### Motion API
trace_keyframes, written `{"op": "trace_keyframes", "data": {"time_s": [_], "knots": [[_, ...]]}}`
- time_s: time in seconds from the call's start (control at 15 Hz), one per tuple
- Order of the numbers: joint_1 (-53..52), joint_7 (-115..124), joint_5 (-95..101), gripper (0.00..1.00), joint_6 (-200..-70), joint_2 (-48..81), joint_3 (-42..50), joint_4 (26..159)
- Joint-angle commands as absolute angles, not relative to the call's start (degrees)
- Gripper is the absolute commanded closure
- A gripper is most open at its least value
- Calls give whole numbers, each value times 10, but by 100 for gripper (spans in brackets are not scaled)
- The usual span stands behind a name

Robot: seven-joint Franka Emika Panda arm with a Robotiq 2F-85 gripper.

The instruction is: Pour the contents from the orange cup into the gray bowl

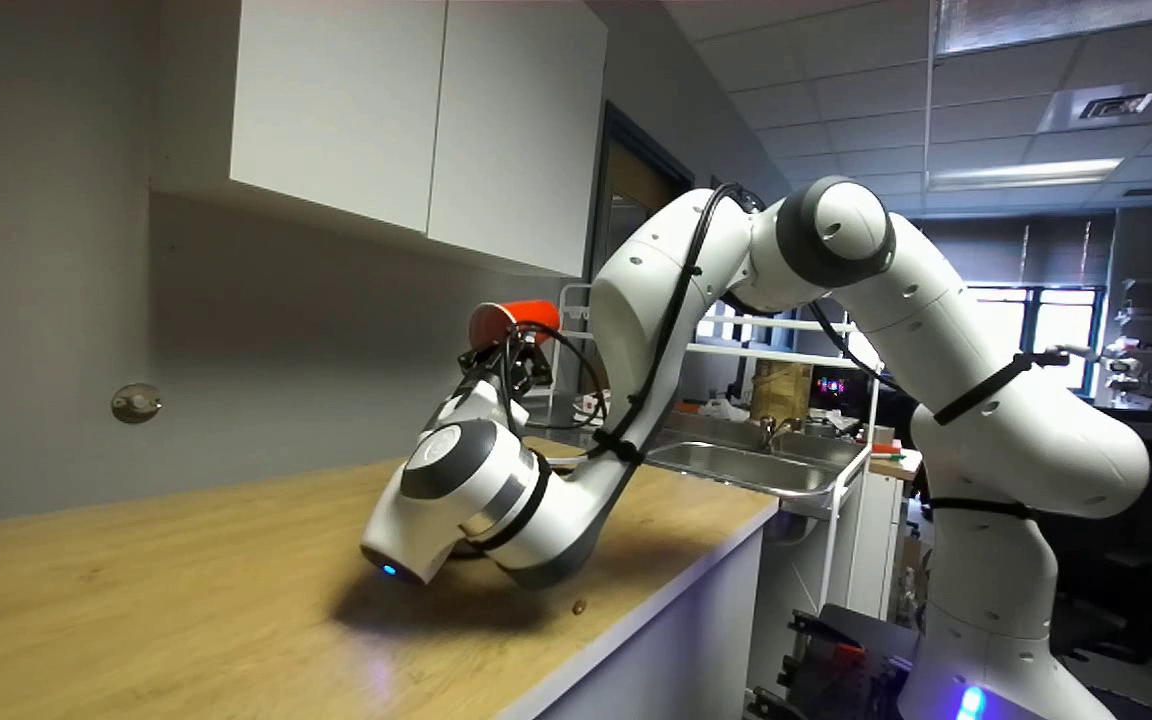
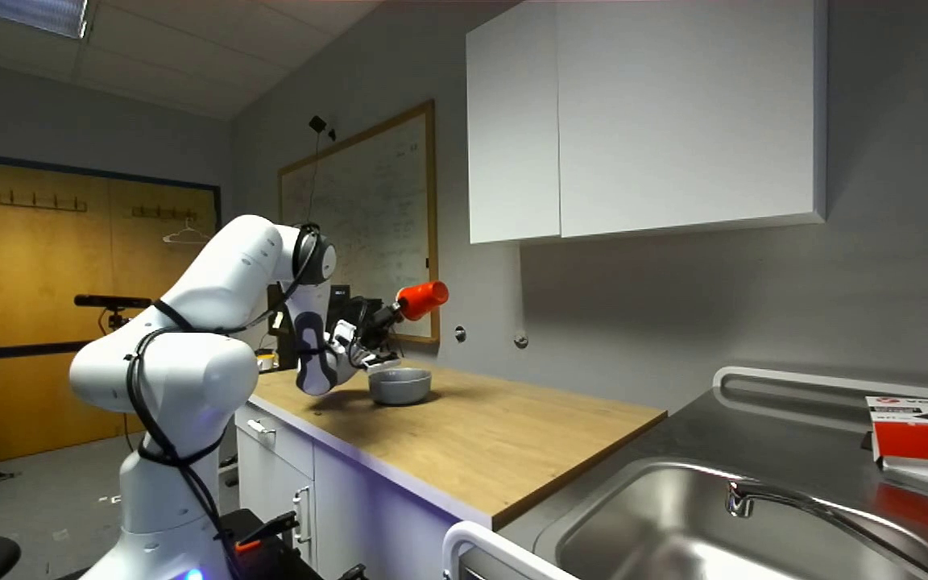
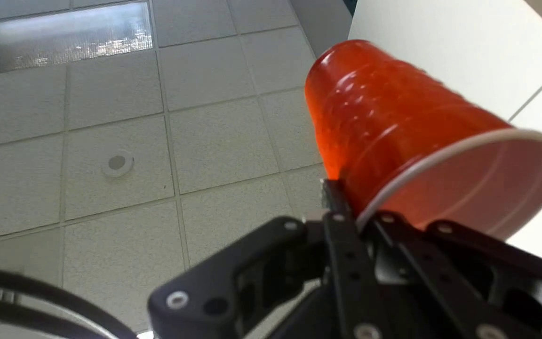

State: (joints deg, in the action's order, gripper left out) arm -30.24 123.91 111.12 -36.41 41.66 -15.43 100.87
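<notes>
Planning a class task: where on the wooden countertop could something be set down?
Bare wooden countertop: between the gray bowl and sink, and below the round wall fitting. Crowded: around the bowl, where the robot arm hangs low, its pincer gripping the orange plastic cup.

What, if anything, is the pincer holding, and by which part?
The orange cup; the pincer has it by the side wall, at the rim.
</notes>
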Motion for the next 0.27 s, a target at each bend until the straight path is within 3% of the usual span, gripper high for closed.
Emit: {"op": "trace_keyframes", "data": {"time_s": [0.0, 0.2], "knots": [[-304, 1214, 1128, 95, -353, 424, -151, 993], [-304, 1205, 1131, 95, -351, 424, -150, 992]]}}
